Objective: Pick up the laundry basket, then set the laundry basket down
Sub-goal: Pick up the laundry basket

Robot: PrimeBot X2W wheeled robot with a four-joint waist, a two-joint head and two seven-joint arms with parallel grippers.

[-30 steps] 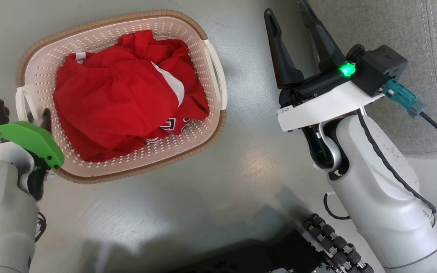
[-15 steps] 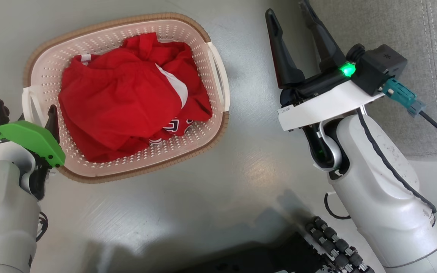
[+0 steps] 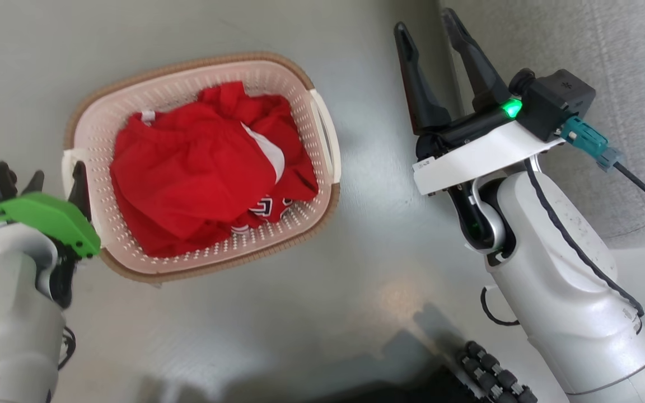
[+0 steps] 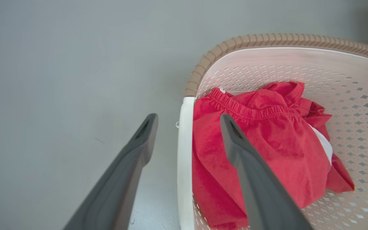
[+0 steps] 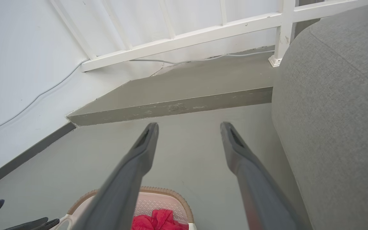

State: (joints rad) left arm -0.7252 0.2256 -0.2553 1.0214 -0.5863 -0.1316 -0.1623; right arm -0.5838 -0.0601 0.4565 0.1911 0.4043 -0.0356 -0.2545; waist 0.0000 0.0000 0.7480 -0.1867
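The left gripper (image 4: 187, 119) has been drawn back, jaws parted astride the left handle (image 4: 184, 153) of the laundry basket (image 3: 227, 71), probably for gripping or release; the right gripper (image 3: 424, 22) is held clear, jaws parted.

The left gripper (image 3: 58, 178) of two long dark fingers, under a bright green wrist plate (image 3: 42, 215), stands with fingers spread apart, its pale grey forearm (image 3: 9, 324) rising from the lower left. The right gripper (image 3: 424, 22) is likewise parted, held up and forward above a white wrist plate (image 3: 479, 157), with the white forearm (image 3: 557, 268) bent beneath it.
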